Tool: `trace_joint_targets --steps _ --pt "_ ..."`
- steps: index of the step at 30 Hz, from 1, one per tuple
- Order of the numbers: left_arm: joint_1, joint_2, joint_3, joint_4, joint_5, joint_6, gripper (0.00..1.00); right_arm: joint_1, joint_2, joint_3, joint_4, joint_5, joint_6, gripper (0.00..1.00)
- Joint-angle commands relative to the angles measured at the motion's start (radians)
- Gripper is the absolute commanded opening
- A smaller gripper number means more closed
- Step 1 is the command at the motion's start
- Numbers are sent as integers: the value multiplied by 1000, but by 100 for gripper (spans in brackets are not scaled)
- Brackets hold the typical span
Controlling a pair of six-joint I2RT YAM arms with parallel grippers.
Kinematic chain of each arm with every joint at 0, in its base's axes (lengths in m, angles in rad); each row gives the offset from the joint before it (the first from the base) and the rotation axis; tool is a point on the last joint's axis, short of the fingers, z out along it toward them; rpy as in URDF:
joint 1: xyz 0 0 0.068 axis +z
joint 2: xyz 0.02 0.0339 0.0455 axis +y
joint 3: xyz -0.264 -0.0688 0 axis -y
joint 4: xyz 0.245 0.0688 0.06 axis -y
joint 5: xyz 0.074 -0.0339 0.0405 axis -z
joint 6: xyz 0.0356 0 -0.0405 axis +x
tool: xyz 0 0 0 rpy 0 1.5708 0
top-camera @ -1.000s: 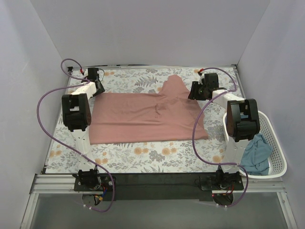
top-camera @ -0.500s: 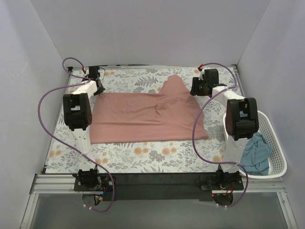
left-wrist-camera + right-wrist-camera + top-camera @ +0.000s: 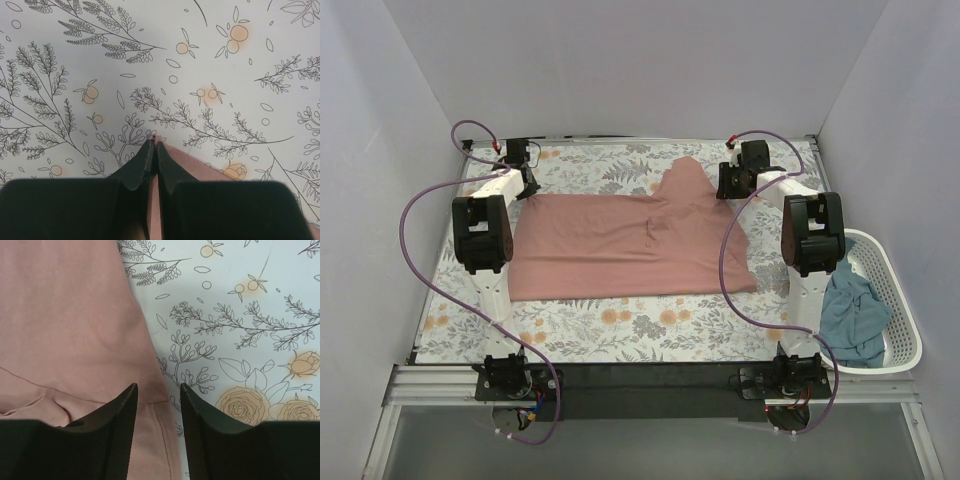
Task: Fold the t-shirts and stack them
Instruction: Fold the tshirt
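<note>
You're pinching the 10 o'clock corner of the pink tee point(image 3: 630, 245) w/ L gripper point(image 3: 154, 148) clamped tight, R gripper point(image 3: 157, 390) hovering half-open over its 1 o'clock edge, teal tee point(image 3: 855, 318) lying in the basket point(image 3: 908, 335) at 4 o'clock.

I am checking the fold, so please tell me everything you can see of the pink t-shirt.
The pink t-shirt looks like soft dusty-pink knit. It lies flat, spread sideways on the floral cloth, with one flap pointing toward the far edge. The left tool is shut on its far left corner. The open right tool straddles a hemmed edge on its right side.
</note>
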Motion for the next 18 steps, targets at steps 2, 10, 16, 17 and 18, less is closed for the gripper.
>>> trace_joint_targets --steps 2,10,16,17,18 --pt "4 34 -38 -66 -1 18 0 -4 -4 19 -34 -40 -25 45" --pt "6 35 -39 -67 -7 18 0 -4 33 22 -59 -54 -31 33" --pt "7 40 -42 -66 -21 20 0 -8 35 28 -77 -43 -43 9" --pt "7 35 -41 -66 -27 20 0 -11 33 30 -79 -45 -43 4" --pt "9 32 -42 -66 -53 20 0 -20 27 34 -80 -48 -41 1"
